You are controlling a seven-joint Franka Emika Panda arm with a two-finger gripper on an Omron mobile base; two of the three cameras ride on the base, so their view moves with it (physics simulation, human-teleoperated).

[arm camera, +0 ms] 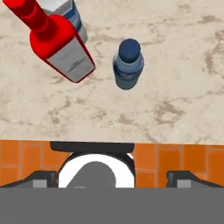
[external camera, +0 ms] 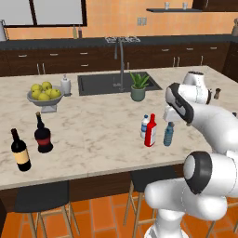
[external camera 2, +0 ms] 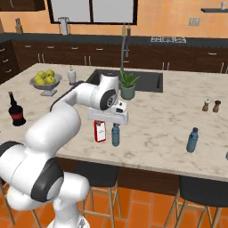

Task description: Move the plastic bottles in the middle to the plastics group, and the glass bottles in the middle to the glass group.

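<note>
Bright, even rendered light; soft shadows, no glare, sharp pics.

We note a kitchen with orange walls (external camera: pixel 121 18) and a dark-framed window (external camera 2: pixel 91 10) above a run of dark cabinets (external camera: pixel 56 60) under a dark worktop. A cooktop (external camera: pixel 122 39) sits on that worktop. In front stands a marble island (external camera: pixel 93 130) with a black sink (external camera: pixel 100 83) and tall faucet (external camera: pixel 122 58). On it we see a potted plant (external camera: pixel 138 87), a bowl of yellow-green fruit (external camera: pixel 44 95) and two shakers (external camera 2: pixel 211 105). Dark stools (external camera: pixel 39 197) stand on orange floor tiles (external camera: pixel 104 216). A shelf (external camera: pixel 174 9) hangs high on the wall.
</note>
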